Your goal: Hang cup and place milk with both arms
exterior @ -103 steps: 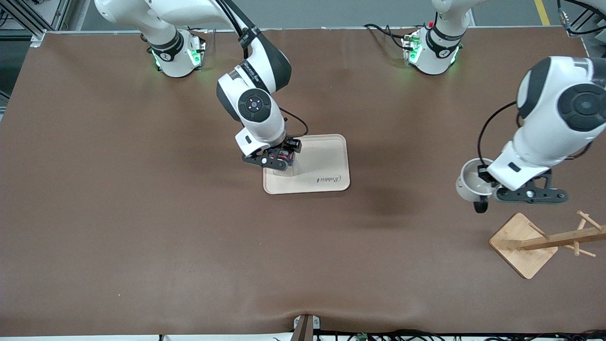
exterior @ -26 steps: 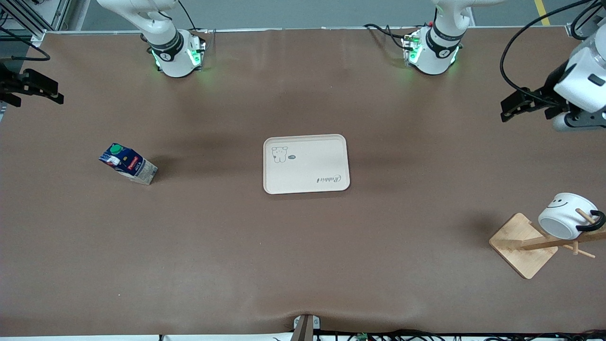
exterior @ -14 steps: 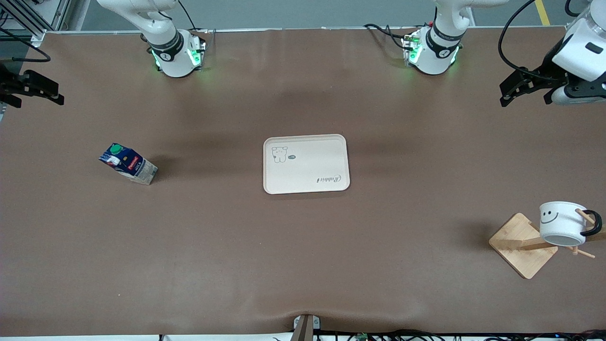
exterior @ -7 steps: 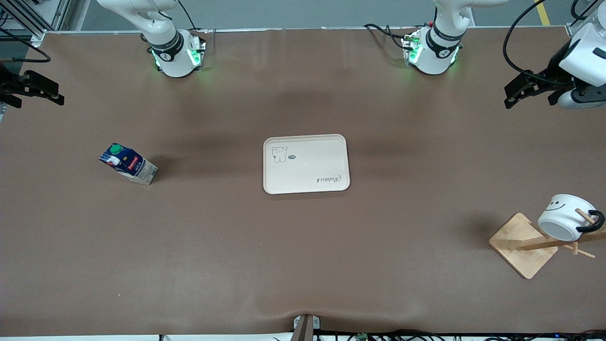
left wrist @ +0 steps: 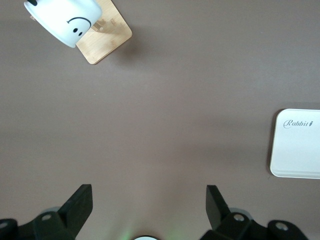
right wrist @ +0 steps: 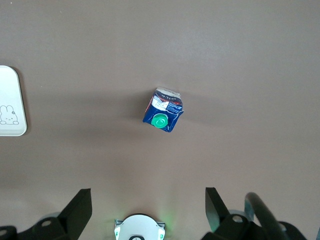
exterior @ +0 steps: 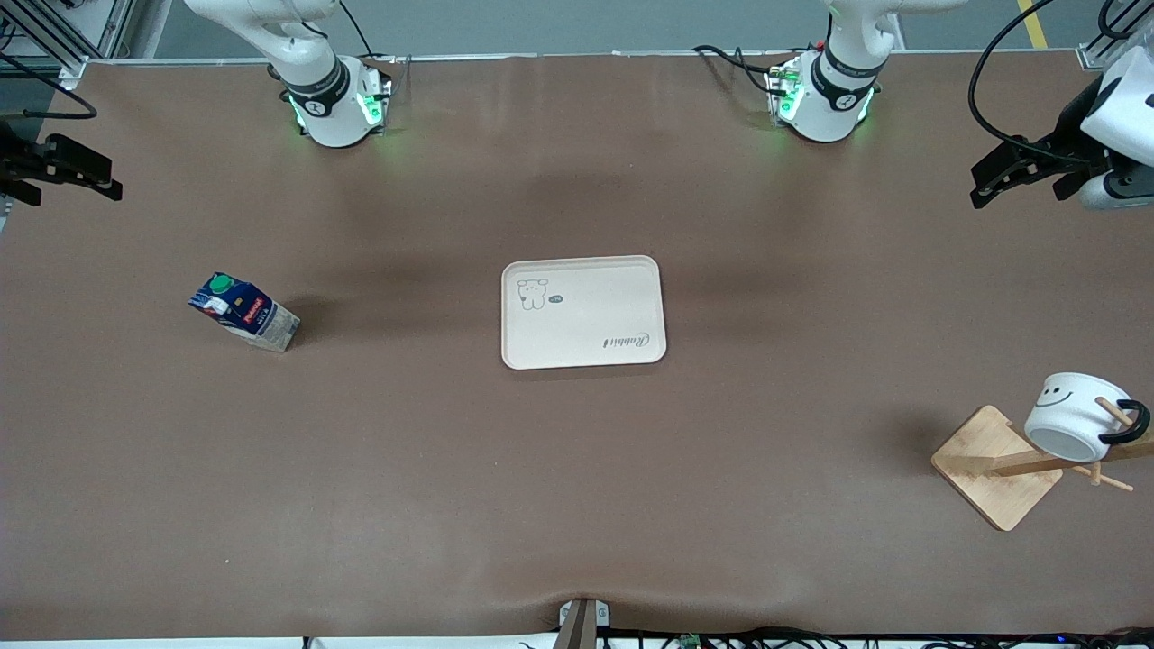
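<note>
A brown table (exterior: 577,469) filled the front view, with the two arms' green-lit bases standing along its edge farthest from the front camera. The left arm (exterior: 1118,117) was raised over its own end of the table, and the left gripper (exterior: 996,176) hung there with its fingers (left wrist: 80,202) spread wide and nothing between them. The right arm reached out over the table's edge at its own end, where only the right gripper (exterior: 68,171) showed in the front view; its fingers (right wrist: 80,205) were likewise parted and empty.

A cream tray (exterior: 583,312) lay flat near the middle of the table (a small rabbit drawing in one corner, script lettering in another), with nothing on it.

Toward the left arm's end, nearer to the front camera than the tray, stood a wooden rack (exterior: 996,467) on a square base, its pegged stem leaning out toward the table's end. The cup (exterior: 1073,415) hung tilted on it, black handle looped over a peg, smiley face showing.

The milk (exterior: 243,311) stood upright on the bare table toward the right arm's end, well apart from the tray, green cap on top
</note>
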`<action>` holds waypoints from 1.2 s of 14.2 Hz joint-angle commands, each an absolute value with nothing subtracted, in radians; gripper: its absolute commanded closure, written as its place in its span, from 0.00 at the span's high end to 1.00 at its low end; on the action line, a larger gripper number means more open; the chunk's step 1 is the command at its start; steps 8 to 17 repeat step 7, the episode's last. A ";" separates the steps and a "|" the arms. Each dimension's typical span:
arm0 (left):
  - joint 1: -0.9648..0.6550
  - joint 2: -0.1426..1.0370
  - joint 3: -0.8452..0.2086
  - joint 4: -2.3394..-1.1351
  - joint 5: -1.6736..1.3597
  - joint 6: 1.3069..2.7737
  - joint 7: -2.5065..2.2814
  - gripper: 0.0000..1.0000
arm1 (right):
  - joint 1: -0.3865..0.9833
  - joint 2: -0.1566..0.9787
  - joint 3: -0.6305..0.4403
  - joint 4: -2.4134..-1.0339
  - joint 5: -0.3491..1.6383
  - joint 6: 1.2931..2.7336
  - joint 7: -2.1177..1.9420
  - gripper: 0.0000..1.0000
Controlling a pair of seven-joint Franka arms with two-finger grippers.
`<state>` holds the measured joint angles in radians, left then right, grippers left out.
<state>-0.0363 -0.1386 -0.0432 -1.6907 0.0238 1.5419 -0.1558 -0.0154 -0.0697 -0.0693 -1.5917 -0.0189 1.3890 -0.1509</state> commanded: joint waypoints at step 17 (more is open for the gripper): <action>-0.032 -0.123 -0.046 -1.651 0.017 1.520 -0.153 1.00 | -0.028 -0.071 -0.061 -1.591 -0.025 1.390 -0.160 1.00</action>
